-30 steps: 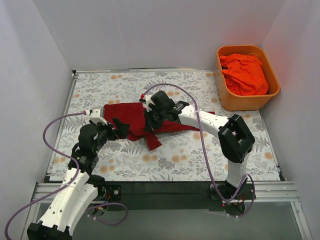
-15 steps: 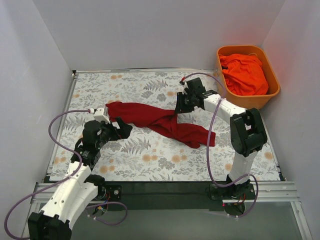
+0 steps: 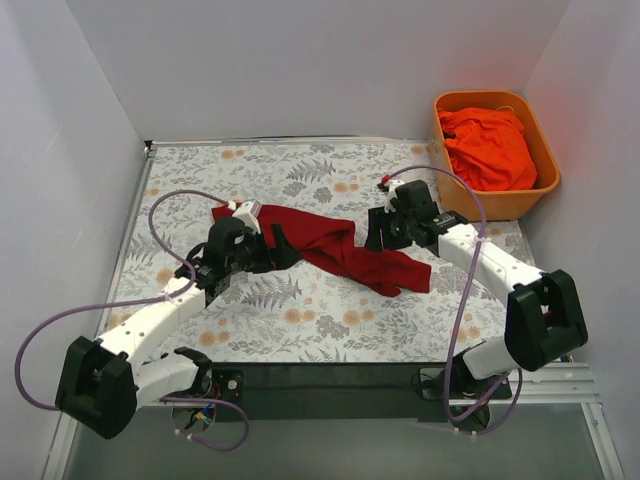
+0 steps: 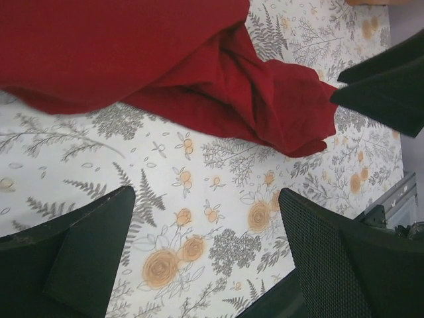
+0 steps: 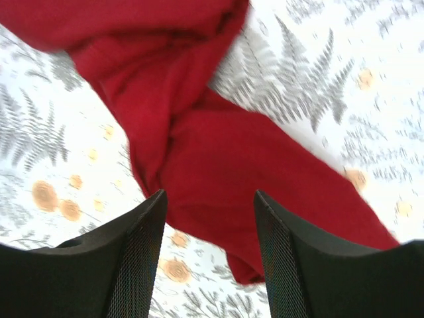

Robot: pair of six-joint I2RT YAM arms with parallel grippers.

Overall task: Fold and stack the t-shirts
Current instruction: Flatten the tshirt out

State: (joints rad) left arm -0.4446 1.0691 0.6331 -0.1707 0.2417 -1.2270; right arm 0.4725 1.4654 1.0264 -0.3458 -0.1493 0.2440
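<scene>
The dark crimson t-shirt (image 3: 340,248) is found twisted at the middle of the worktop (image 3: 330,325), the orange-red t-shirt (image 3: 490,148) being heaped in the orange tub (image 3: 478,207) at two o'clock. The left claw (image 3: 280,244) is held wide open at the shirt's nine o'clock end and the right claw (image 3: 377,234) partly open at its three o'clock side (nothing gripped by either). The cloth is judged light and limp, best pinched at hem corners or shoulders and spread flat.

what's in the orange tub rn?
A bunched orange-red t-shirt fills the tub. The tub's floor and anything beneath the cloth are covered, so I cannot tell whether more is inside.
</scene>
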